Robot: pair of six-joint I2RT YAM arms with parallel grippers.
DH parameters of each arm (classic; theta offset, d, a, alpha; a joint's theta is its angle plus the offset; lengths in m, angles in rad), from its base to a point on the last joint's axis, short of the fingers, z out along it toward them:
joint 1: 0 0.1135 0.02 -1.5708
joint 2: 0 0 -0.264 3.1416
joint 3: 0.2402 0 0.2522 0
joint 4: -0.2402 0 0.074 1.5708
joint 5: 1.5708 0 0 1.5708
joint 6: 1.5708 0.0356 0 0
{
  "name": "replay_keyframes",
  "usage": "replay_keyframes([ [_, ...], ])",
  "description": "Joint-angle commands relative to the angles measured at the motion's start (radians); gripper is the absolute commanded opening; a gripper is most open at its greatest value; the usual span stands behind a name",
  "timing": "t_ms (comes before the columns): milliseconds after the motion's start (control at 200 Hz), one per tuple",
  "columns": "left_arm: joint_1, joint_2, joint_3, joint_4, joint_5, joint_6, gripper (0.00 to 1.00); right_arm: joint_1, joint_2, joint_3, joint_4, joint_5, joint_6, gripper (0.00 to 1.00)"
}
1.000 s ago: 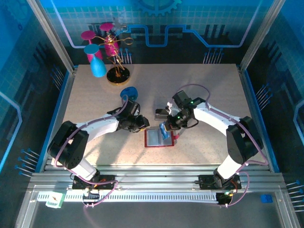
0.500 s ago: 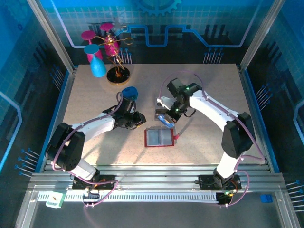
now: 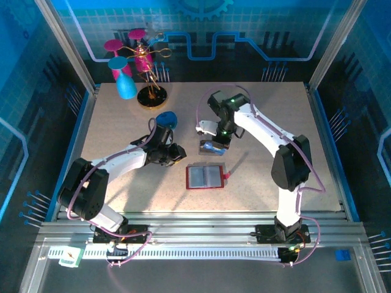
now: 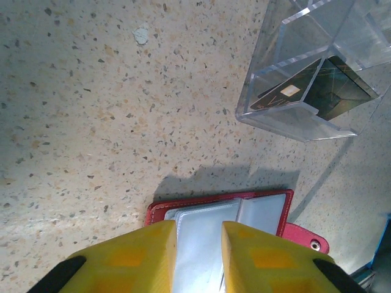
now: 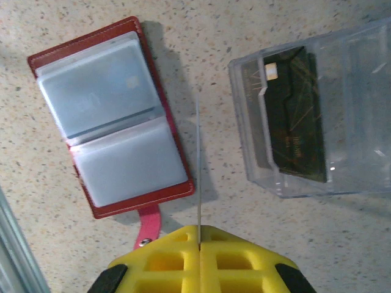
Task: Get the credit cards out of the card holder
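Observation:
The red card holder [image 3: 204,177] lies open on the table, grey-blue pockets up [image 5: 110,116]. My right gripper [image 5: 199,229] is shut on a thin bluish credit card [image 5: 199,165], seen edge-on between the holder and the clear tray [image 5: 360,110]. From above, that gripper [image 3: 219,141] hangs over the tray [image 3: 204,150]. A dark credit card [image 5: 293,110] lies inside the tray. My left gripper [image 4: 198,235] stands open with nothing between its fingers, just off the holder's [image 4: 220,213] left edge; from above it [image 3: 180,152] sits left of the holder.
A gold stand with pink cups [image 3: 143,67] and a blue upturned glass [image 3: 125,82] stand at the back left. A blue cup stands behind my left arm. The holder's snap tab [image 5: 146,226] sticks out toward my right gripper.
My right gripper has risen from the holder with the card and moved back over the clear tray. My left gripper has barely moved.

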Motion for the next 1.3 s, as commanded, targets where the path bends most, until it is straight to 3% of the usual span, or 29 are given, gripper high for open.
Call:
replay_keyframes([
  [0, 0.013, -0.044, 0.013, -0.028, 0.004, 0.016, 0.27, 0.003, 0.041, 0.072, -0.062, 0.053, -0.074, 0.0],
  [945, 0.047, 0.025, 0.092, -0.033, 0.012, 0.019, 0.29, -0.063, 0.375, 0.574, -0.245, 0.071, -0.228, 0.0],
  [1296, 0.069, 0.027, 0.089, -0.046, 0.014, 0.022, 0.29, -0.066, 0.437, 0.627, -0.247, 0.101, -0.273, 0.0],
])
